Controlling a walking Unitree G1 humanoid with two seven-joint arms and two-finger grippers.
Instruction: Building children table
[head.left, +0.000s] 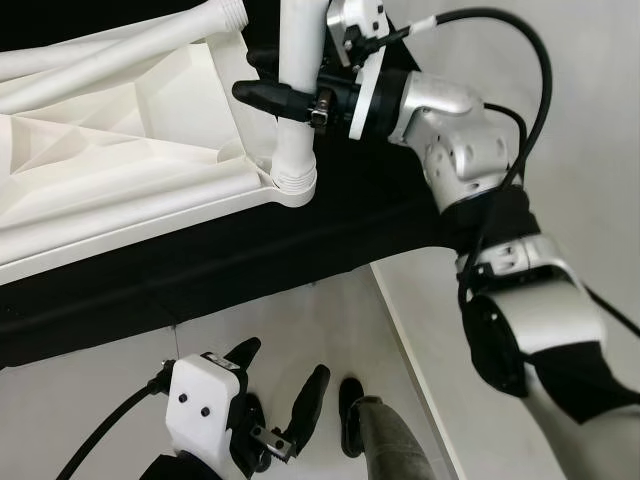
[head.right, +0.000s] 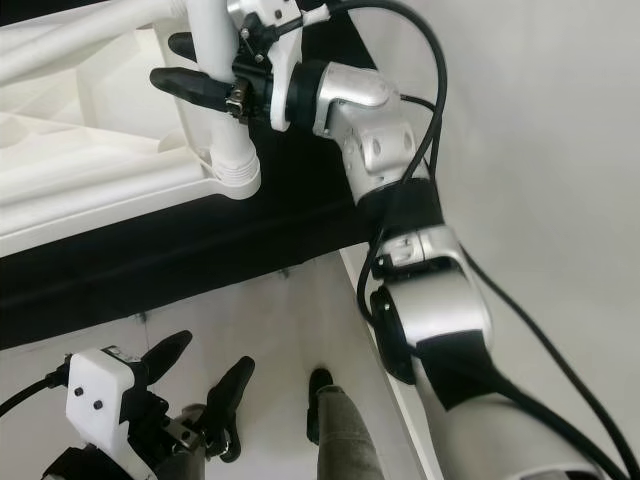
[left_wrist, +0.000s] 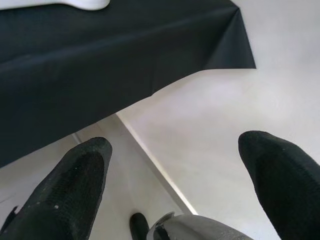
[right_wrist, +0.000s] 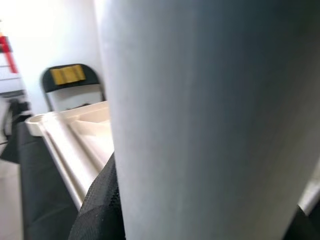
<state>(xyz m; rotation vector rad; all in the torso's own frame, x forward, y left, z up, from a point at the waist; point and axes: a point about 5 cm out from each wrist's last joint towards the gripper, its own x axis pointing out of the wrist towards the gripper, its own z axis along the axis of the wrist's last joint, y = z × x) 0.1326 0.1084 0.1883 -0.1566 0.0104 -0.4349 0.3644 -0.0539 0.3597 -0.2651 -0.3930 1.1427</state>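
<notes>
A white plastic tabletop (head.left: 110, 150) lies upside down on a table draped in black cloth (head.left: 200, 270). A white table leg (head.left: 298, 90) stands upright in the tabletop's near right corner socket (head.left: 293, 180). My right gripper (head.left: 262, 78) is shut on this leg partway up, one black finger in front and one behind it. The right wrist view shows the table leg (right_wrist: 210, 120) very close, with the tabletop's rim (right_wrist: 60, 145) beyond. My left gripper (head.left: 280, 385) is held at about table height over the floor, open with nothing between its fingers (left_wrist: 75, 190).
The black cloth's corner (left_wrist: 235, 45) hangs down near the light floor (head.left: 300, 330). A person's dark shoe (head.left: 350, 415) and grey trouser leg (head.left: 390, 440) stand on the floor by my left gripper. A dark chair with a yellow label (right_wrist: 70, 77) stands beyond the table.
</notes>
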